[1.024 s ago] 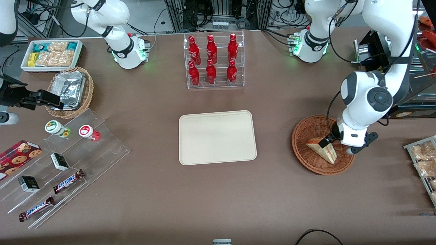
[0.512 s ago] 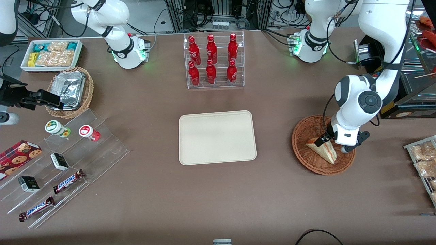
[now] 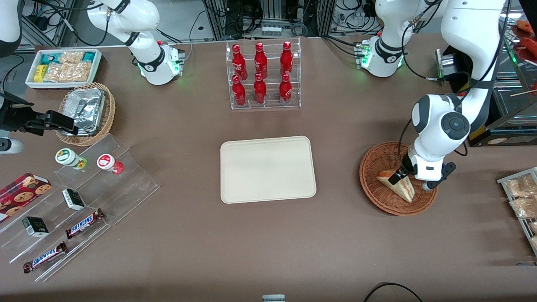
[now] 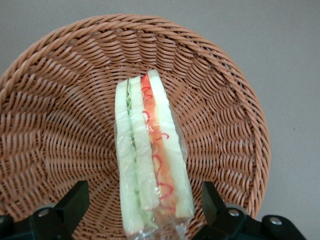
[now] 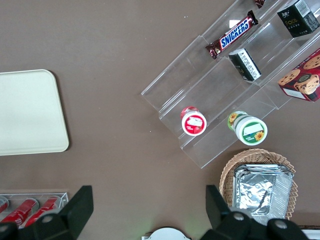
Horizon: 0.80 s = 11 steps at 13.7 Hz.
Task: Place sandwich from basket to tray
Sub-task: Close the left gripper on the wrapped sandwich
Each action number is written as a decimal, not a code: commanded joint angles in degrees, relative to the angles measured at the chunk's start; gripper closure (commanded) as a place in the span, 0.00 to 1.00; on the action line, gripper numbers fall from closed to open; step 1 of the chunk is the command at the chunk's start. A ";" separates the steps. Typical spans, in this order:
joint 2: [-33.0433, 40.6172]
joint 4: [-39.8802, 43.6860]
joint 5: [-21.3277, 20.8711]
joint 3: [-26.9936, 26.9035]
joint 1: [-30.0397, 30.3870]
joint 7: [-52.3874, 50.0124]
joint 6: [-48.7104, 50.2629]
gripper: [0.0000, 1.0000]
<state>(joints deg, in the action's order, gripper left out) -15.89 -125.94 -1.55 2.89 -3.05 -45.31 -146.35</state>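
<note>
Wicker basket (image 3: 379, 188) cradles the sandwich (image 4: 150, 160) as the gripper (image 4: 142, 210) hangs low, fingers (image 4: 75, 200) apart astride it

We have three camera views. The front view looks down steeply from high above the near table edge and takes in the whole brown tabletop. The left wrist view looks down, close, past the open gripper (image 4: 141, 210) into the round reddish-brown wicker basket (image 4: 220, 115) (image 3: 375, 191), which the front view also shows. The right wrist view looks down from higher up; it shares the flat cream-beige rectangular tray (image 5: 27, 112) (image 3: 267, 169) with the front view.
</note>
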 commanded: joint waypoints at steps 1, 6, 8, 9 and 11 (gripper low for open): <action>-0.89 0.17 0.23 0.18 0.24 -1.36 -1.74 0.44; -0.37 3.06 0.06 0.27 -0.11 -1.19 1.40 1.00; 0.77 6.92 -0.46 0.62 -0.64 -1.10 9.64 1.00; 1.38 9.55 -0.73 0.97 -1.60 -1.10 14.03 1.00; 2.09 15.78 -0.91 0.97 -4.14 -1.01 23.51 1.00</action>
<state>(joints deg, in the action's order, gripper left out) -15.24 -115.63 -1.70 3.88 -4.82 -45.73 -130.92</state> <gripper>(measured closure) 0.771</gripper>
